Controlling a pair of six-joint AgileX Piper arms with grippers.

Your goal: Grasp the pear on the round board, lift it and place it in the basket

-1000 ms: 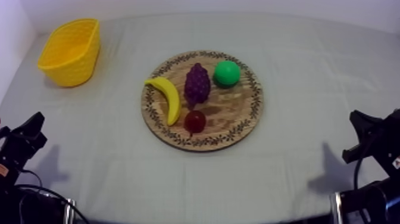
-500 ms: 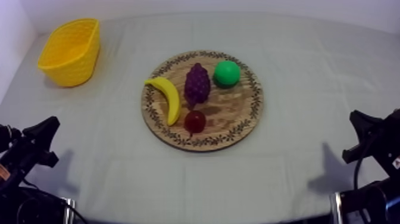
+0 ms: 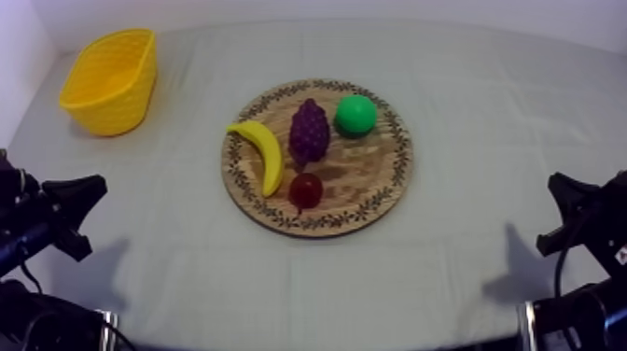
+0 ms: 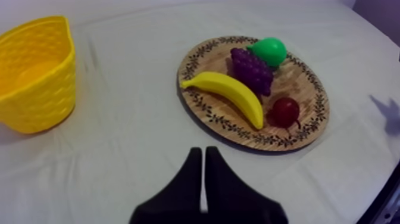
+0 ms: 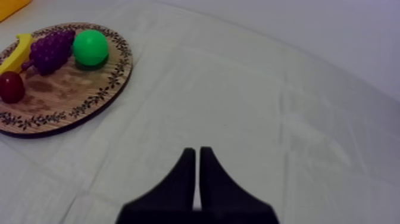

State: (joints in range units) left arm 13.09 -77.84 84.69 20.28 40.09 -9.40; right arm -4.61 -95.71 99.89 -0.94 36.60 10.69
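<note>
The green pear [image 3: 355,114] lies on the far right part of the round wooden board [image 3: 369,177], at the middle of the table. The yellow basket [image 3: 110,79] stands at the far left corner with nothing in it. My left gripper [image 3: 86,213] hovers well above the table at the left edge, well short of the board, and its fingers [image 4: 202,152] lie together, shut on nothing. From there the pear [image 4: 269,50] sits behind the grapes. My right gripper [image 3: 558,215] rests low at the right edge, also shut [image 5: 197,152], with the pear [image 5: 90,47] far ahead.
A banana [image 3: 264,154], a bunch of grapes [image 3: 310,131] and a small red fruit [image 3: 305,189] share the board with the pear. Bare cloth surrounds the board on all sides, and a white wall runs along the table's far edge.
My left gripper has risen and moved inward from the left edge toward the board. The right arm and the fruit have stayed put.
</note>
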